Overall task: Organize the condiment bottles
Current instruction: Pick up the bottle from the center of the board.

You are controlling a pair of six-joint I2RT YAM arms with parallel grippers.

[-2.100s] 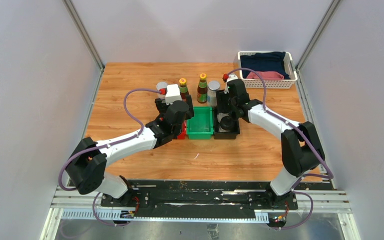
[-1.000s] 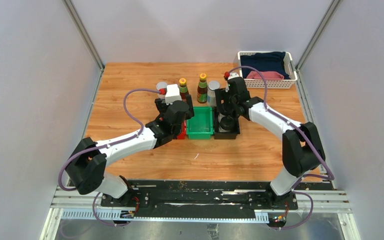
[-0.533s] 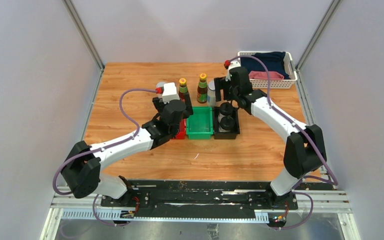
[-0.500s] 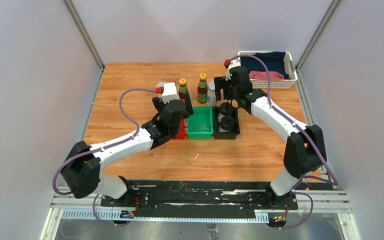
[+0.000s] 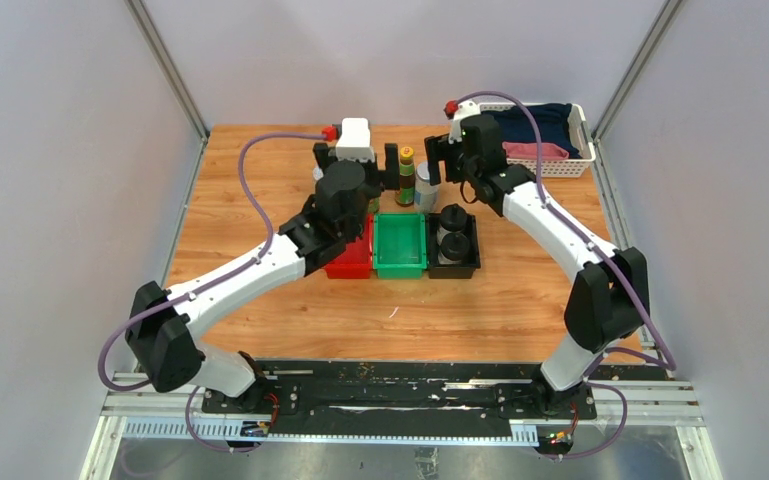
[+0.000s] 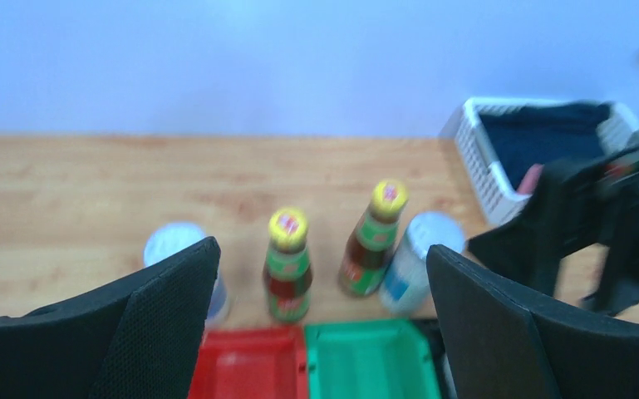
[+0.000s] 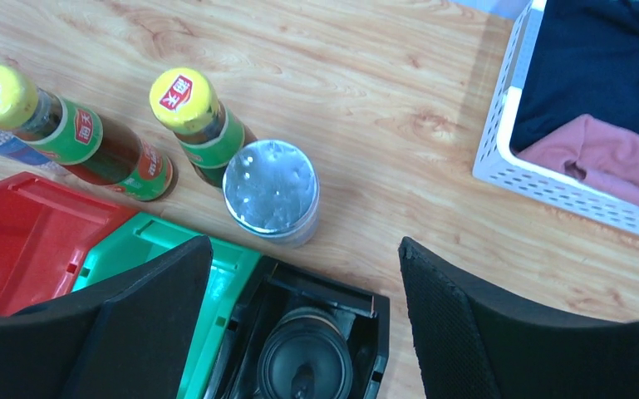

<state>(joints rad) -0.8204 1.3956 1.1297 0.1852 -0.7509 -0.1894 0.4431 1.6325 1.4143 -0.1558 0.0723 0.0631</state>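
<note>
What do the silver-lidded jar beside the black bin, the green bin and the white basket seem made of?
Silver-lidded jar: lid looks like dull metal or foil, slightly dimpled; the body under it may be glass or plastic. Green bin: apparently moulded plastic, smooth, evenly coloured. White basket: probably plastic, with a perforated lattice wall.

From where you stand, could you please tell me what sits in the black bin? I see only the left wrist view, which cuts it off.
Observer: Two black-capped bottles stand in the black bin.
Operator: Thanks. Do the other two bins hold anything?
Observer: No, the red bin and green bin both look empty.
Operator: And the other arm?
Observer: The right gripper is open and empty, with a jar just beyond its fingers.
</note>
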